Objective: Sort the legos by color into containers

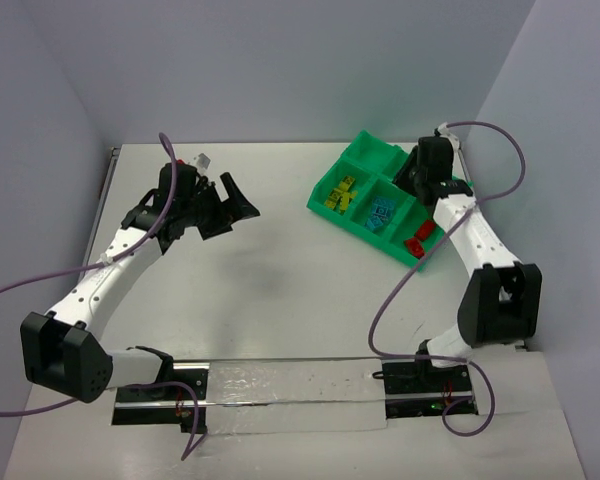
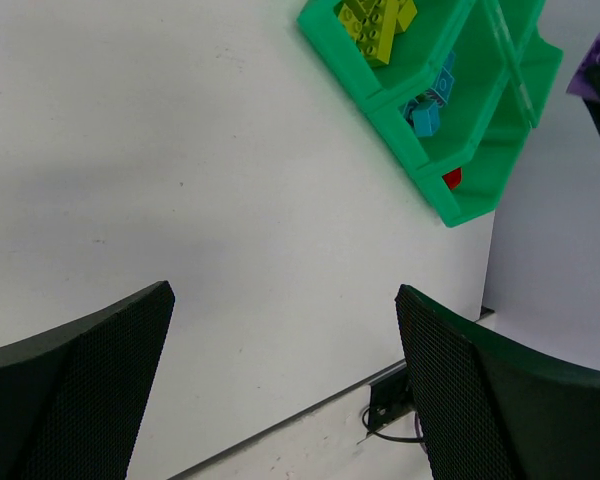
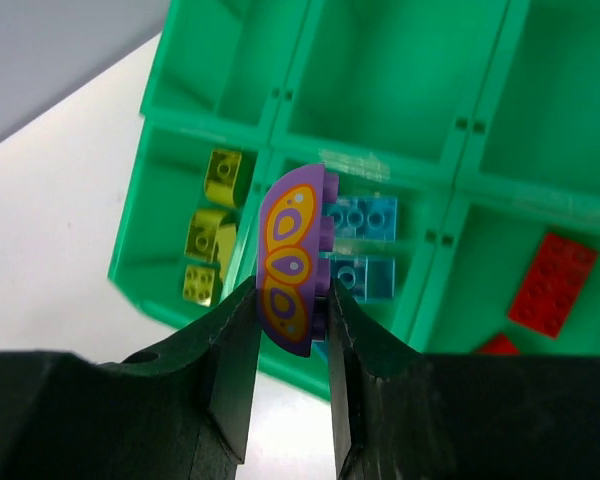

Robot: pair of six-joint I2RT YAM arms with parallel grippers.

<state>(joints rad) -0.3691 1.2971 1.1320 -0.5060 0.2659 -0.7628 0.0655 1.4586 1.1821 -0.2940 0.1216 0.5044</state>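
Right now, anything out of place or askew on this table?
The bright green divided plastic tray sits skewed, diagonal to the white table's edges. Inside, yellow bricks, blue bricks and red bricks lie separated by colour.

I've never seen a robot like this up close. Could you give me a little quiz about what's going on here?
1. True or false: the left pincer is holding something.
2. What colour is the brick in the right pincer? A red, B purple, C yellow.
3. In the tray, which colour lies between the yellow bricks and the red bricks?
Key: 1 false, it stands open and empty. 2 B. 3 the blue bricks.
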